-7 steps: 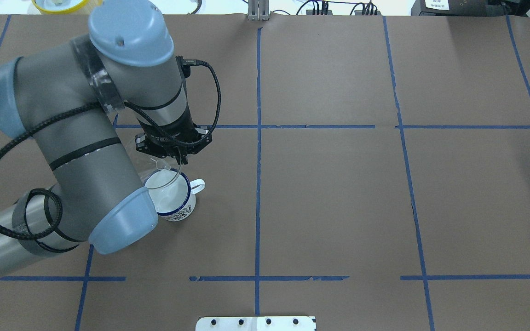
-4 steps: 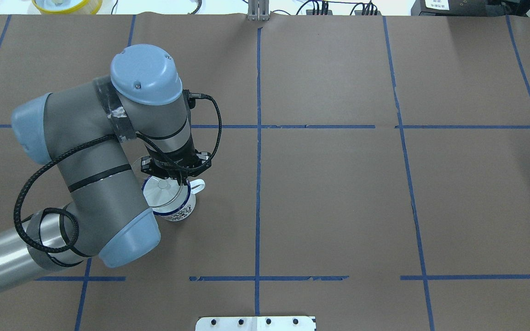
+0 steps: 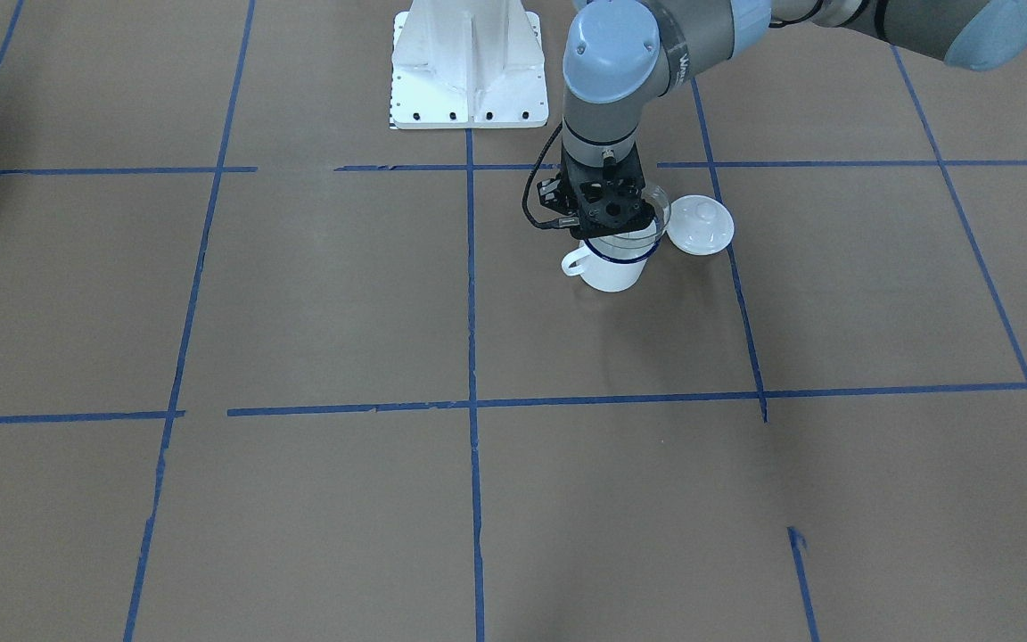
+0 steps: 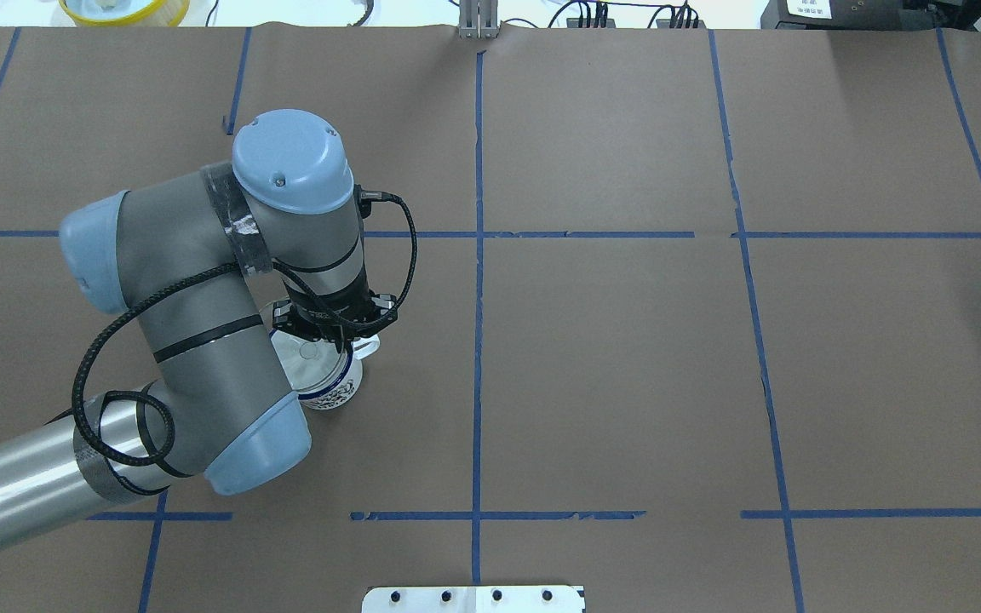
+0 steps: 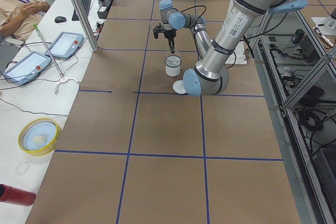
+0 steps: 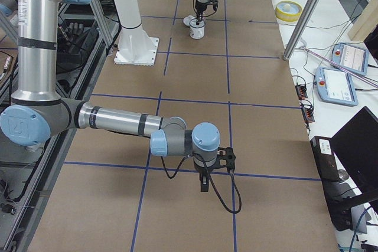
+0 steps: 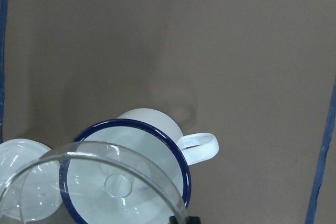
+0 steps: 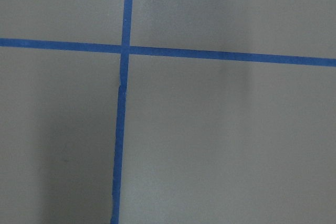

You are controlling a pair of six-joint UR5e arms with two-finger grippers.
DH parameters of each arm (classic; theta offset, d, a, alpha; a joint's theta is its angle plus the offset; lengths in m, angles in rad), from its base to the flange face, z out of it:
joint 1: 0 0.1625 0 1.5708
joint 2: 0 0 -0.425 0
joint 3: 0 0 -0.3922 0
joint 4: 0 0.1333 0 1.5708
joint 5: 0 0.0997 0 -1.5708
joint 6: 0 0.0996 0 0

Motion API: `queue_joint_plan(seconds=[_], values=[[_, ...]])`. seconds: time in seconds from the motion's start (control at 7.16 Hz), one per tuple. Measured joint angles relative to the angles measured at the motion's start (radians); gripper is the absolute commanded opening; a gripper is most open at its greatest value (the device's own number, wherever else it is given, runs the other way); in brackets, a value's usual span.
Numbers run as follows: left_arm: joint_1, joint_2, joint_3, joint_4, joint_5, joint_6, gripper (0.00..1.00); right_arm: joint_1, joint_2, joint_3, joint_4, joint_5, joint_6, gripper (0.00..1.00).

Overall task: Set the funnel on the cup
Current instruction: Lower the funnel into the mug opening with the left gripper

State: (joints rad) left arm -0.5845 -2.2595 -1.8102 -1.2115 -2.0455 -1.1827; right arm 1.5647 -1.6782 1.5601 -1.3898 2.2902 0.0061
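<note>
Order as in the left wrist view. A white knobbed lid (image 3: 700, 225) lies flat on the table (image 4: 627, 383), just beside the cup (image 4: 337, 390) on its left. The cup stands upright, blue rim up, with its handle (image 7: 197, 148) pointing right. The clear funnel (image 7: 119, 186) sits bowl-up over the cup mouth. Its stem opening falls inside the rim's outline and the bowl overhangs toward the lid. Whether funnel and rim touch: cannot tell. The left gripper (image 4: 333, 339) points straight down, fingers pinching the funnel's rim. The right gripper (image 6: 204, 186) is well apart, over brown paper near a blue tape cross (image 8: 125, 50). Spread or pressed together: cannot tell.
</note>
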Motion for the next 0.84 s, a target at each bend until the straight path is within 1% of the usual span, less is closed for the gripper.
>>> queue_joint_plan(seconds=[0.14, 0.28, 0.42, 0.56, 0.84], values=[[0.008, 0.001, 0.003, -0.004, 0.000, 0.000, 0.31, 0.000, 0.000, 0.000, 0.000, 0.000, 0.000, 1.00], [0.013, 0.003, 0.006, -0.006, 0.000, 0.000, 0.40, 0.000, 0.000, 0.000, 0.000, 0.000, 0.000, 1.00], [0.015, 0.008, 0.009, -0.007, -0.001, -0.001, 0.47, 0.000, 0.000, 0.000, 0.000, 0.000, 0.000, 1.00], [0.016, 0.014, 0.011, -0.008, -0.001, -0.001, 0.99, 0.000, 0.000, 0.000, 0.000, 0.000, 0.000, 1.00], [0.015, 0.022, -0.002, -0.008, 0.001, -0.001, 1.00, 0.000, 0.000, 0.000, 0.000, 0.000, 0.000, 1.00]])
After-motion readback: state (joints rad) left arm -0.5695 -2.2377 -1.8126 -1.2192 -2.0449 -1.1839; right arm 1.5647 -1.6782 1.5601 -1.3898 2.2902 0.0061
